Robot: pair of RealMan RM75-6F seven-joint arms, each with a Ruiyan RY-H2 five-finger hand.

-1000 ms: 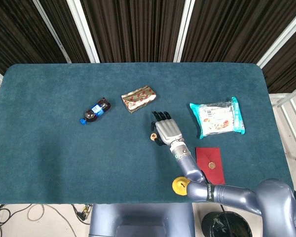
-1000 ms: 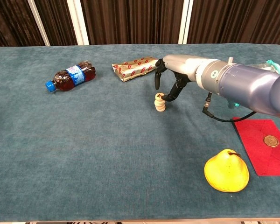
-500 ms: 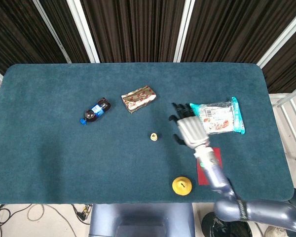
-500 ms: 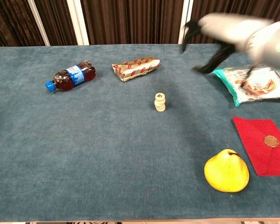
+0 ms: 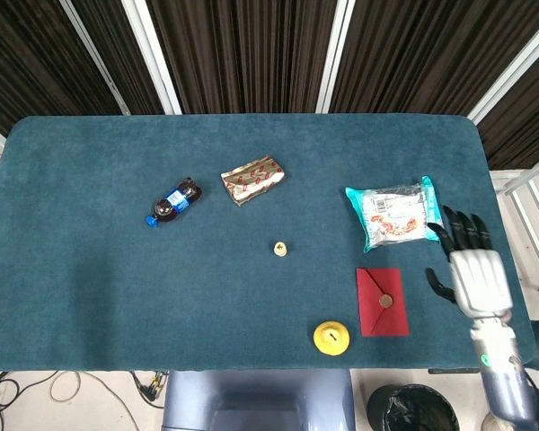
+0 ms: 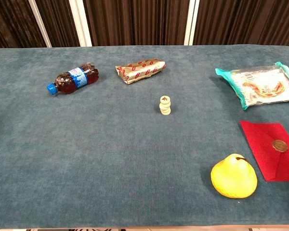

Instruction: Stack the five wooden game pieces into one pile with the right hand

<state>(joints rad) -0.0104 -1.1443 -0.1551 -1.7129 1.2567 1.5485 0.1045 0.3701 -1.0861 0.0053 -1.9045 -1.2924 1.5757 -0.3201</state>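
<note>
The wooden game pieces (image 6: 165,105) stand in one small upright pile near the middle of the blue-green table (image 5: 117,296), with a dark mark on the top piece; how many are in the pile is too small to count. The right hand (image 5: 474,269) is well apart from the pile, out at the table's right edge beyond the red envelope (image 5: 382,301) and just beside the teal snack packet (image 5: 395,214), its fingers spread and holding nothing. The chest view does not show this hand at all, and only the tip of the left hand appears at the head view's left edge. Between pile and hand lies the envelope with its gold seal, and a yellow pear (image 6: 233,176) sits near the front edge. Behind the pile lie a gold wrapped snack bar (image 6: 139,70) and a small cola bottle (image 6: 72,79) on its side
</note>
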